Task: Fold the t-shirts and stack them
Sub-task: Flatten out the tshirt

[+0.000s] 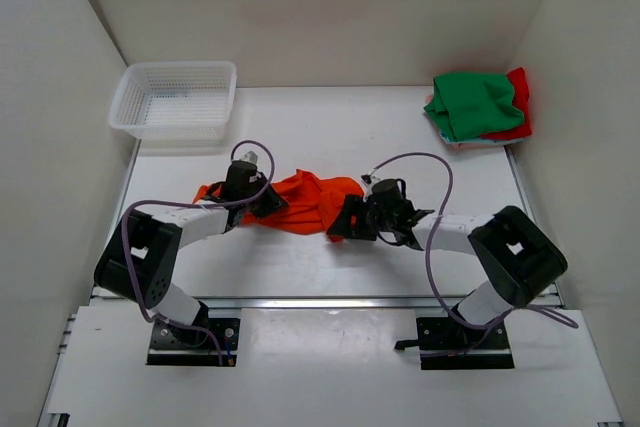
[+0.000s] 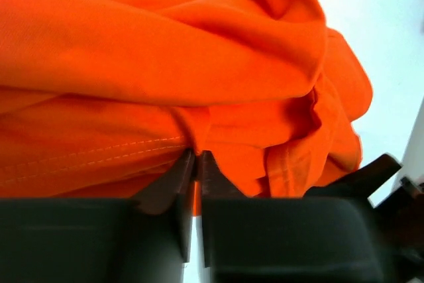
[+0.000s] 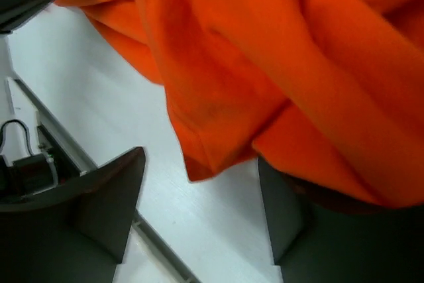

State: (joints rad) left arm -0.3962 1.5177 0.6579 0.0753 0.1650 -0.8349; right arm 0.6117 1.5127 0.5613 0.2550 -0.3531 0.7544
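The orange t-shirt (image 1: 310, 199) lies crumpled on the white table (image 1: 300, 137) between my two arms. My left gripper (image 1: 268, 204) is near the shirt's middle. In the left wrist view its jaws (image 2: 197, 160) are pressed together on a fold of the orange t-shirt (image 2: 165, 64). My right gripper (image 1: 346, 219) is at the shirt's right end, open. In the right wrist view a hemmed corner of the orange t-shirt (image 3: 265, 64) hangs between the spread fingers of this gripper (image 3: 200, 158) and drapes over the right one. A green t-shirt (image 1: 472, 102) lies on a red t-shirt (image 1: 518, 107) at the back right.
A white mesh basket (image 1: 175, 97) stands at the table's back left corner. White walls close in the table on three sides. A metal rail (image 1: 320, 301) runs along the near edge in front of the arm bases.
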